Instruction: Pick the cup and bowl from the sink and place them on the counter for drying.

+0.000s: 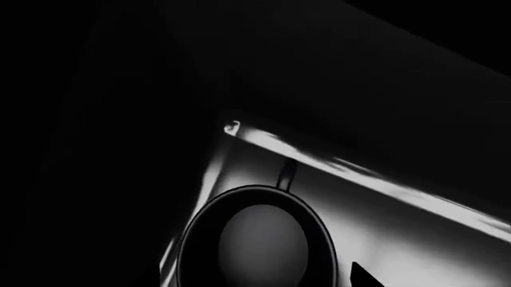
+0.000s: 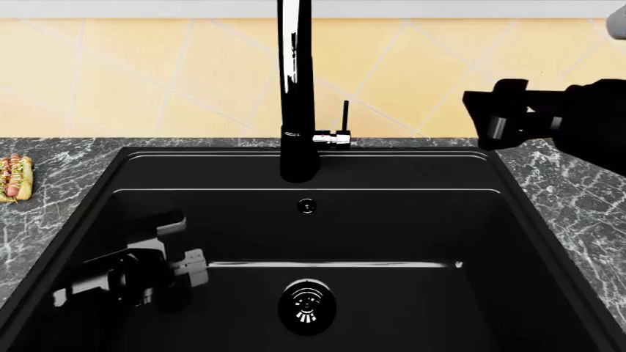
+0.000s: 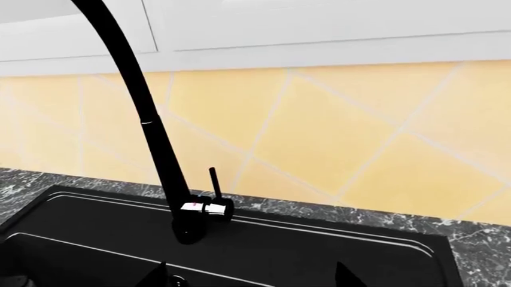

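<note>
The black cup (image 1: pixel 255 242) stands upright on the floor of the black sink (image 2: pixel 391 227), seen from above in the left wrist view. My left gripper (image 2: pixel 157 277) is low inside the sink's left half, with the cup between its jaws. One fingertip (image 1: pixel 365 278) shows beside the cup with a strip of bright floor between them, so the jaws look open. My right gripper (image 2: pixel 497 110) is open and empty, high above the sink's back right corner. The white bowl is not in view. The marble counter (image 2: pixel 577 194) surrounds the sink.
The tall black faucet (image 2: pixel 295 88) with its lever (image 2: pixel 338 136) rises at the back middle. An overflow hole (image 2: pixel 307 206) is in the back wall and a round drain strainer (image 2: pixel 307 306) in the floor. A hot dog (image 2: pixel 17 178) lies on the left counter.
</note>
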Robot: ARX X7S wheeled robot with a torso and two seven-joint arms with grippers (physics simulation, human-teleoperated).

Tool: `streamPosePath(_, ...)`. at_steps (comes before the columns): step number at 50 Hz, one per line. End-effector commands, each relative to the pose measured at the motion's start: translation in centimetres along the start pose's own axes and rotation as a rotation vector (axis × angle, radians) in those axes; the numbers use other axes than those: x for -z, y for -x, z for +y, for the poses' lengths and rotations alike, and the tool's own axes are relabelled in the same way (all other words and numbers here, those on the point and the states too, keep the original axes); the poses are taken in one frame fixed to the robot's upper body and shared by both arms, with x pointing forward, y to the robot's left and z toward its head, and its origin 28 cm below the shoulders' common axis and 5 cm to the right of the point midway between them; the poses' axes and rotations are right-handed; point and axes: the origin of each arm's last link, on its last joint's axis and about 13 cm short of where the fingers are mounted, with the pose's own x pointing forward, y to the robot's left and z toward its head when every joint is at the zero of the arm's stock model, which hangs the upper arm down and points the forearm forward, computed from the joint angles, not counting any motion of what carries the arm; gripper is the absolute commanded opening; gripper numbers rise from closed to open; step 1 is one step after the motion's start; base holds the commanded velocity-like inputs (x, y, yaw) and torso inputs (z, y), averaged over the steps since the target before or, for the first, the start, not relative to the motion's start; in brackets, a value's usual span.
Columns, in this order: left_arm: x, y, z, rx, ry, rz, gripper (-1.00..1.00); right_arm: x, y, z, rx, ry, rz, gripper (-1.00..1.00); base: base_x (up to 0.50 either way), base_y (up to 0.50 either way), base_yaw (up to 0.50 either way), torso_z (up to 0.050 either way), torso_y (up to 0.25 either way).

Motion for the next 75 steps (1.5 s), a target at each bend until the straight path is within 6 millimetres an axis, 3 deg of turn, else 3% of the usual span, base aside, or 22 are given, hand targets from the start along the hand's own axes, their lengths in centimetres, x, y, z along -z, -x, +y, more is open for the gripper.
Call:
streamPosePath(1, 0.3, -0.8, 0.1, 0.0, 0.0, 0.026, 1.0, 0.1, -0.1, 0.0, -0.004, -0.004, 0.004, 1.0, 0.0, 0.0, 0.0, 0.0, 0.0)
streamPosePath(27, 0.5, -1.1, -0.1, 0.004, -0.015, 0.044, 1.0, 0.4, -0.4, -0.1, -0.008, -0.014, 0.003, 1.0, 0.0, 0.0, 0.0, 0.0, 0.0)
streamPosePath(28, 0.5, -1.1, -0.1, 0.004, -0.014, 0.038, -1.0, 0.3, -0.5, -0.1, -0.009, -0.014, 0.002, 1.0, 0.0, 0.0, 0.0, 0.0, 0.0)
streamPosePath(42, 0.2, -1.1, 0.1, 0.009, -0.002, 0.021, -1.0, 0.2, -0.5, 0.0, -0.011, -0.013, -0.001, 1.0, 0.0, 0.0, 0.0, 0.0, 0.0)
streamPosePath(44, 0.0, -0.9, -0.6, 0.009, -0.005, 0.011, -1.0, 0.3, -0.5, 0.0, -0.012, -0.012, 0.0, 1.0, 0.0, 0.0, 0.0, 0.0, 0.0)
streamPosePath(48, -0.6, -0.1, -0.2, 0.017, -0.013, -0.033, -1.0, 0.3, -0.5, -0.1, -0.012, -0.012, -0.002, 1.0, 0.0, 0.0, 0.0, 0.0, 0.0)
streamPosePath(53, -0.9, 2.3, -0.2, 0.045, -0.072, -0.07, -1.0, 0.2, -0.6, 0.0, -0.016, -0.012, -0.01, 1.0, 0.0, 0.0, 0.0, 0.0, 0.0)
streamPosePath(65, -2.7, 9.0, 1.7, 0.117, -0.177, -0.21, -1.0, -0.1, -1.0, 0.2, -0.047, -0.01, -0.027, 1.0, 0.0, 0.0, 0.0, 0.0, 0.0)
streamPosePath(75, -4.2, 15.3, 3.7, 0.183, -0.346, -0.369, -1.0, -0.5, -0.1, 0.4, -0.046, 0.004, -0.016, 1.0, 0.0, 0.0, 0.0, 0.0, 0.0)
